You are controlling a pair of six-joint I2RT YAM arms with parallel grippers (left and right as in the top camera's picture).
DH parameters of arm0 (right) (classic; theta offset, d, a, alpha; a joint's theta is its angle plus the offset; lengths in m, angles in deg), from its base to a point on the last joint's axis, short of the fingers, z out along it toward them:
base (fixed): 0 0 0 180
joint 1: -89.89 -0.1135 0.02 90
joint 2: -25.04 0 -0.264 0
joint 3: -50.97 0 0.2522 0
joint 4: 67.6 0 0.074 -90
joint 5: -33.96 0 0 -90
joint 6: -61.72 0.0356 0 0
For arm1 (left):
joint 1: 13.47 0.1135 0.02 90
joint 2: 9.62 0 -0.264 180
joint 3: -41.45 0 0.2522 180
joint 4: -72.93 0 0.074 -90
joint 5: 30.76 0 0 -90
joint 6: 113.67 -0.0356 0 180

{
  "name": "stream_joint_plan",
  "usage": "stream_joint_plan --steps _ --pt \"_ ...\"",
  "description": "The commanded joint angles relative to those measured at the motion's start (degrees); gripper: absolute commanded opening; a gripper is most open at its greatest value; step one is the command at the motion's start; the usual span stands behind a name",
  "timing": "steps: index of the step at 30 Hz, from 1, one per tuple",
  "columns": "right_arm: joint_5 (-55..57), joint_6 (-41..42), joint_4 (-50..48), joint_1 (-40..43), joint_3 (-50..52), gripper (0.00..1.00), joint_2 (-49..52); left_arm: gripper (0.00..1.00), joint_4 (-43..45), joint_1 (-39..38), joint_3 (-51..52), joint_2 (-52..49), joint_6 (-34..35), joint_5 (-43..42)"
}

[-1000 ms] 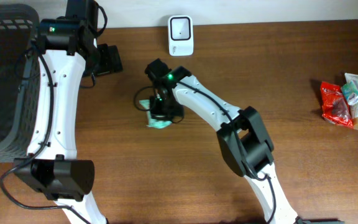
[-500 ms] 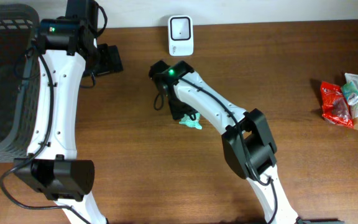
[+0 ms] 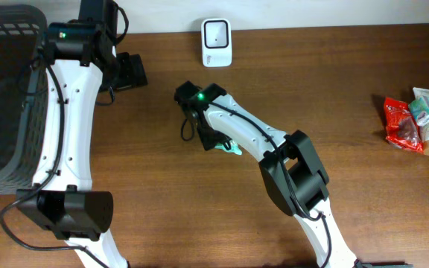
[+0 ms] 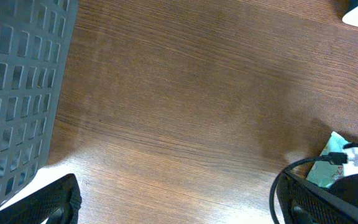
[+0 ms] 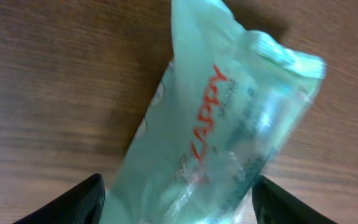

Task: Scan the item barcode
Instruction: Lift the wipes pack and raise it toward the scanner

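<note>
Pale green packet (image 5: 216,124) lies on table (image 5: 42,62), centre of overhead frame, inside wide-open right gripper (image 5: 178,186), not gripped. Left gripper (image 4: 179,199) wide open, empty. Risk: slippery film escapes pinch; barcode, unseen, may face away from scanner (image 3: 217,42).

Pale green packet (image 5: 216,124) with red lettering on brown woodgrain table (image 5: 42,74).

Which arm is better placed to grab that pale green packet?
Right: the right gripper hangs open directly over the packet, straddling it; the left gripper sits away near the basket.
</note>
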Motion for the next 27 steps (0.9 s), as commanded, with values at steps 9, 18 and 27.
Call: stream_joint_plan --steps 9,18,27 --pt "-12.2 -5.4 3.8 1.9 -5.8 0.3 0.7 1.0 0.0 -0.1 0.2 -0.1 0.3 0.4" --pt "-72.8 -23.3 3.1 18.7 0.0 0.27 0.9 0.99 0.0 -0.1 0.2 -0.1 0.4 0.4" --pt "-50.0 -13.9 -1.5 26.8 8.9 0.63 -2.4 0.99 0.0 -0.1 0.2 -0.1 0.3 0.4"
